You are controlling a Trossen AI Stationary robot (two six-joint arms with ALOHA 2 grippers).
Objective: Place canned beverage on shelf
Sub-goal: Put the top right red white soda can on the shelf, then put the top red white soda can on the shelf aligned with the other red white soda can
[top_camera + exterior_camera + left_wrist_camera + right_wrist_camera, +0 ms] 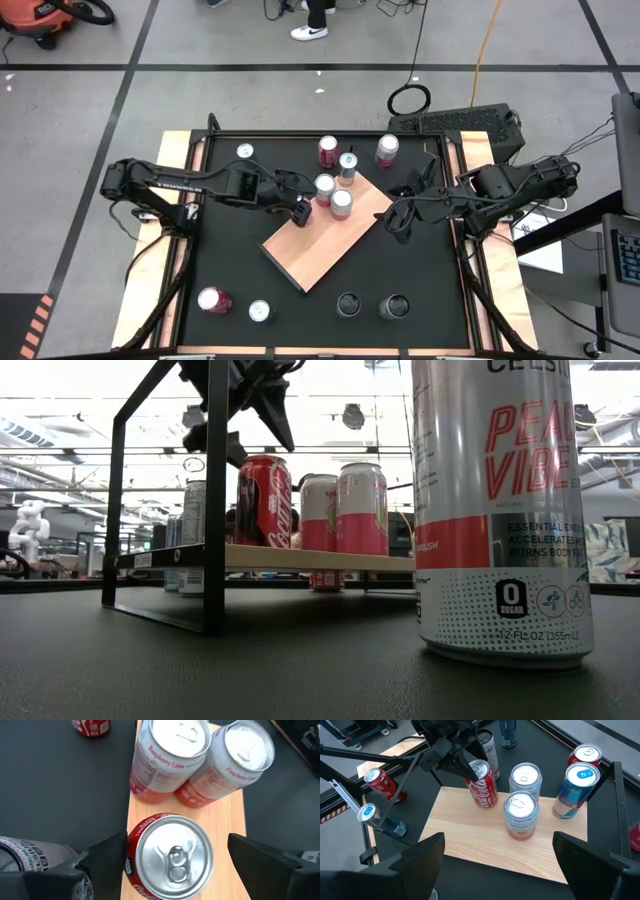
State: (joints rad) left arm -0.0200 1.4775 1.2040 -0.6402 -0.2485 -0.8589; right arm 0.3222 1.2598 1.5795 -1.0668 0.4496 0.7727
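Note:
The shelf (325, 240) is a light wooden board on a black frame in the middle of the table. A red Coca-Cola can (170, 857) stands upright on its back-left edge. Two pink-and-white cans (170, 757) (235, 762) stand just beyond it on the board. My left gripper (300, 212) hovers open over the red can, with one finger (107, 857) on each side of its top. My right gripper (398, 222) waits open off the shelf's right corner, looking down on the board (470, 825).
Loose cans stand on the black table behind the shelf: a silver one (245, 151), a red one and a pink one (387, 150); a blue one stands on the board's back corner. Near the front edge are a red can (213, 300), a silver can (259, 311) and two dark cans (348, 304).

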